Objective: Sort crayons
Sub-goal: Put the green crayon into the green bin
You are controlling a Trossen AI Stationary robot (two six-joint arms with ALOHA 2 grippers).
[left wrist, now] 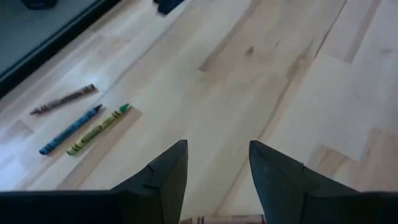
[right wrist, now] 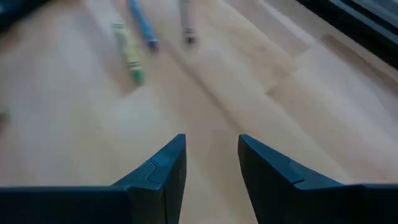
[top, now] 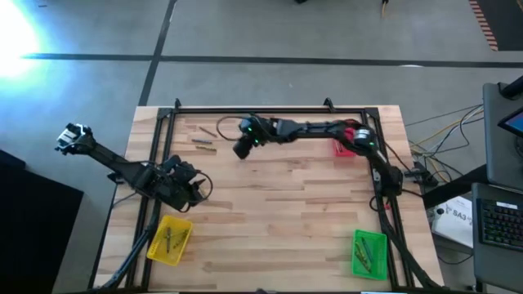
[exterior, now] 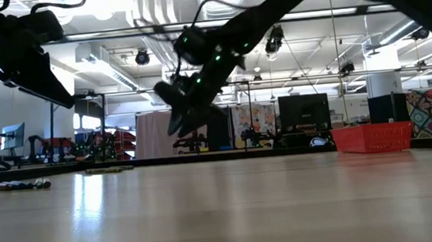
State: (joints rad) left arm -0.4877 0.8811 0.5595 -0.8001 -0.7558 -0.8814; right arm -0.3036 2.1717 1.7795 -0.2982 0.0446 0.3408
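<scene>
Near the front edge of the wooden desk [top: 278,220] sit a yellow tray [top: 169,239] on the left and a green tray [top: 368,252] on the right, each with crayons inside. A little farther back, the left end effector [top: 186,184] waits over the left side of the desk, its two fingers apart with nothing between them. Farther still, the right end effector [top: 244,145] hangs above the desk, fingers apart and empty too. Near it, toward the left, three loose crayons [top: 203,137] lie on the wood: a green crayon [left wrist: 98,129], a blue crayon [left wrist: 69,129] and a brown crayon [left wrist: 63,99]. A red tray [top: 344,144] sits at the back right.
</scene>
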